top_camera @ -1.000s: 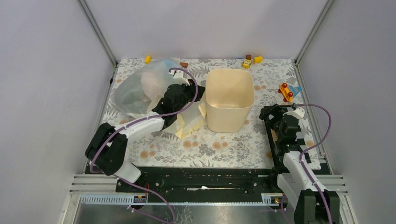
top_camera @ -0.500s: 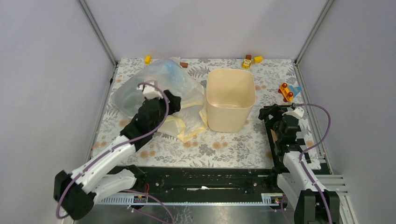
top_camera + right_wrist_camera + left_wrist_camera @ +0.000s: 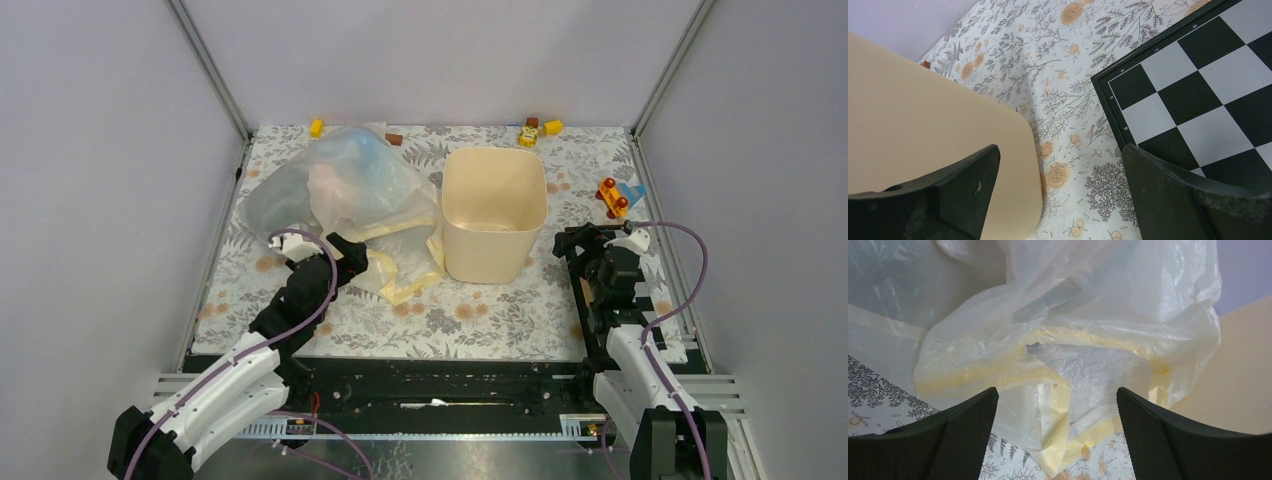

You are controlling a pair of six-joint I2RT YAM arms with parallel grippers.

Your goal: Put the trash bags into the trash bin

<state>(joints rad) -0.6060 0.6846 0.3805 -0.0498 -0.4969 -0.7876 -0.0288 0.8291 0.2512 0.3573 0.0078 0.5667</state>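
Crinkly trash bags (image 3: pixel 345 192) — squarish trash bin (image 3: pixel 488 255).

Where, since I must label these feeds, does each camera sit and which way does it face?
Top external: above and behind the bases, looking down on the table, trash bags and trash bin; left arm and right arm show.
Left wrist: on the left arm, facing the bags; the open left end effector frames the bottom.
Right wrist: on the right arm, facing the bin's side and a chessboard; the open right end effector frames the bottom.
Shared: all three show the bin.
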